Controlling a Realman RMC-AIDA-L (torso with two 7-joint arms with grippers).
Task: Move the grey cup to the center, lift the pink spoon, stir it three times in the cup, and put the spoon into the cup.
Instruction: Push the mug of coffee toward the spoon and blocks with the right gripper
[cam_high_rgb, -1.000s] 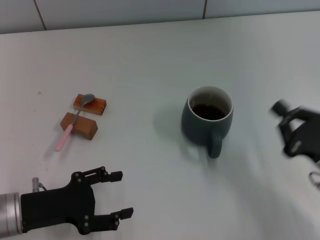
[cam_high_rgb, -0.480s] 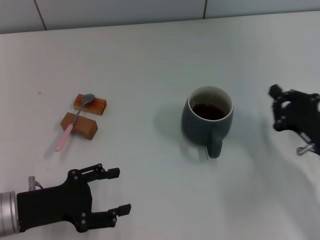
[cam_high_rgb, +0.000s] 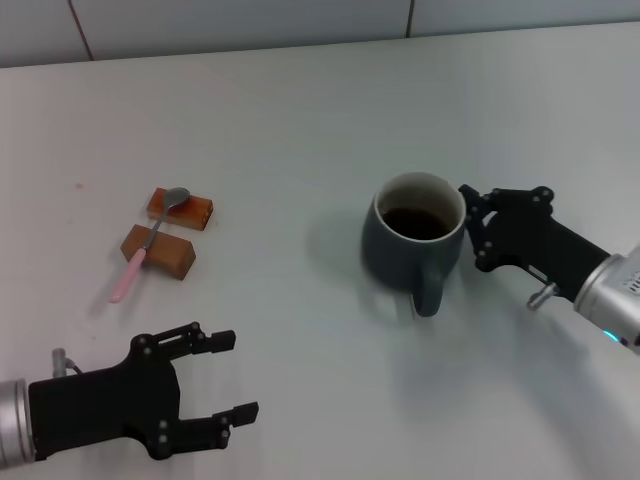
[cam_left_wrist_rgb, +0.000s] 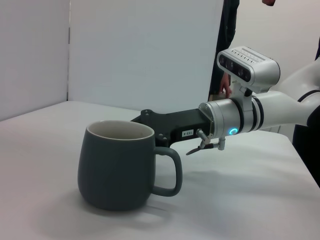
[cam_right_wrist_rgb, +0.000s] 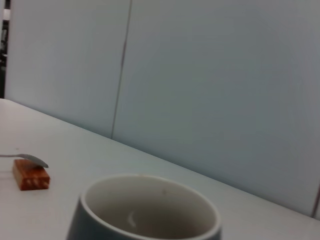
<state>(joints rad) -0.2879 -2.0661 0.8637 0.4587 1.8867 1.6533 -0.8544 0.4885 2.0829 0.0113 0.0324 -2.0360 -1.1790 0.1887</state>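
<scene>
**Right pincer at the mug's rim**

Here I stand over a plain white table (cam_high_rgb: 300, 130), a pale tiled wall (cam_high_rgb: 240, 20) behind it. My right pincer (cam_high_rgb: 470, 228) is beside the grey cup (cam_high_rgb: 413, 243), on its right, fingertips closed just at the rim, gripping nothing. The cup sits right of the table's middle, handle toward me, dark liquid inside. My left pincer (cam_high_rgb: 232, 376) hangs low at the near left, fingers wide apart and empty. The pink spoon (cam_high_rgb: 150, 242) lies well to the left, propped across two brown wooden blocks (cam_high_rgb: 158, 252), bowl on the far one. A small label on my right wrist is too small to read.
</scene>
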